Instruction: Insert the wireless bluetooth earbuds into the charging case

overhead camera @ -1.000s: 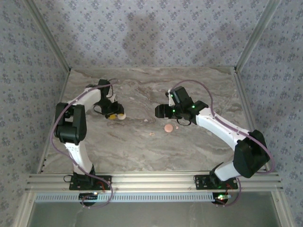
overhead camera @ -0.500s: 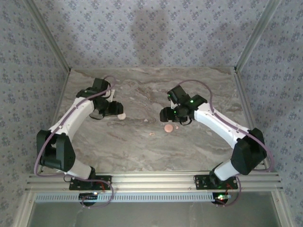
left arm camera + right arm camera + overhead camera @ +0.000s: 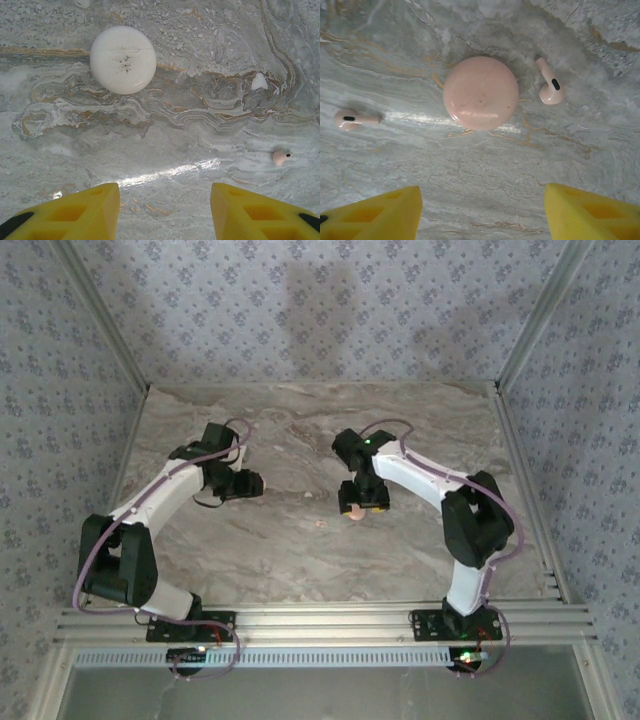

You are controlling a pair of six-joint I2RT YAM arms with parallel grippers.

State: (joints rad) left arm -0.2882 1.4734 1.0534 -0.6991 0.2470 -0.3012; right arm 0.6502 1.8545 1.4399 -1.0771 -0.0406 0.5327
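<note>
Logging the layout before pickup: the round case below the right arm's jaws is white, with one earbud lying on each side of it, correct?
No. The round case is pink, not white; the right wrist view shows it. One earbud and a second earbud do flank it.

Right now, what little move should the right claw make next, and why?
Probably lower the open right claw onto the pink case. It lies shut just ahead, with loose earbuds on either side, so its lid likely needs opening first.

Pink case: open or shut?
Shut. The pink case is a smooth closed disc, no cavity showing; two earbuds lie outside it.
</note>
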